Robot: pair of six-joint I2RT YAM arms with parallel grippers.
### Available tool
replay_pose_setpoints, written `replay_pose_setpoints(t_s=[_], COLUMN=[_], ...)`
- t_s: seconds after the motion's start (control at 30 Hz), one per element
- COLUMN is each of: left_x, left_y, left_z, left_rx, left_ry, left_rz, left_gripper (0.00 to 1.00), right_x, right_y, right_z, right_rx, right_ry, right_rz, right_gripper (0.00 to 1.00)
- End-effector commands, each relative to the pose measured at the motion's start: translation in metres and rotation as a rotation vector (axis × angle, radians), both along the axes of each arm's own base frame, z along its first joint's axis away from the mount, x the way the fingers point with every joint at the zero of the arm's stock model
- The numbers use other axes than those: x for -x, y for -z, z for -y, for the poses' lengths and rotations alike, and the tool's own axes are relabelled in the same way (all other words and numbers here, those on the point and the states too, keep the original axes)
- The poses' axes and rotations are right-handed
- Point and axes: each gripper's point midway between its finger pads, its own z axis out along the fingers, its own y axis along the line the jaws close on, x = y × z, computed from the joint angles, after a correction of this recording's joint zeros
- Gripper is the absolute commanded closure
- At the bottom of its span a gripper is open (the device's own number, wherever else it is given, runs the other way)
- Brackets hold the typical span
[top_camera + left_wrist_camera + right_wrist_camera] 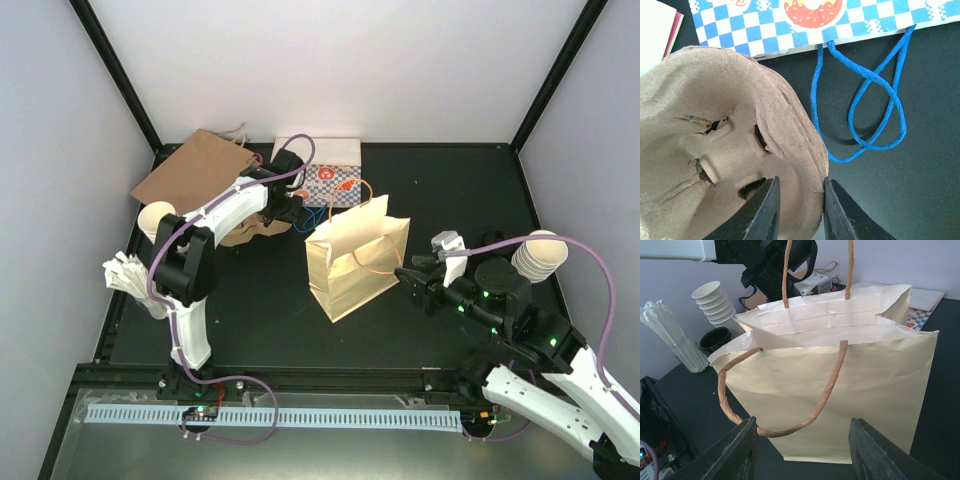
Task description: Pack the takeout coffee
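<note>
The takeout coffee is out of view in every frame. My left gripper [283,208] reaches to the back left, and in the left wrist view it [801,200] is part open around the rim of the brown cardboard cup carrier [715,125]. The carrier [243,233] lies on the black table. My right gripper [408,275] stands open just right of the upright cream paper bag [355,265]. In the right wrist view the bag [850,390] is open at the top, and its brown handle loop [790,427] hangs close to my right gripper [802,440], touching nothing.
A blue-checkered bag [332,185] with blue handles [875,110] lies behind the carrier. A flat brown bag [190,170] lies at the back left. Stacks of lidless cups [155,220] [540,255] stand at both sides. Straws [125,275] and a black round thing [715,339] sit at the left.
</note>
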Motion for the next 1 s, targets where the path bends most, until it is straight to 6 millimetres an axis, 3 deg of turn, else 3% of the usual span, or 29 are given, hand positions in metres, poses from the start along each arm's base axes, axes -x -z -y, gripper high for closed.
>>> replay_pose_setpoints(t_s=[0.0,0.33,0.8,0.97], left_x=[-0.004,-0.002,-0.003,-0.003], left_y=[-0.027,-0.019,-0.023,-0.028], left_z=[-0.001,0.009,0.0,0.0], left_rx=[0.001,0.042,-0.002,-0.002], left_ry=[-0.006,0.022,0.001,-0.001], left_rz=[0.051,0.017,0.03,0.04], left_gripper=[0.73,0.65,0.88,0.9], right_x=[-0.002,0.0,-0.001,-0.001], right_y=[0.0,-0.001,0.0,0.0], right_z=[-0.001,0.0,0.0,-0.001], right_rx=[-0.012,-0.015,-0.014,-0.015], right_ry=[0.006,0.005,0.006,0.003], right_rz=[0.0,0.001,-0.001,0.0], right_gripper=[0.48,0.48,0.48,0.48])
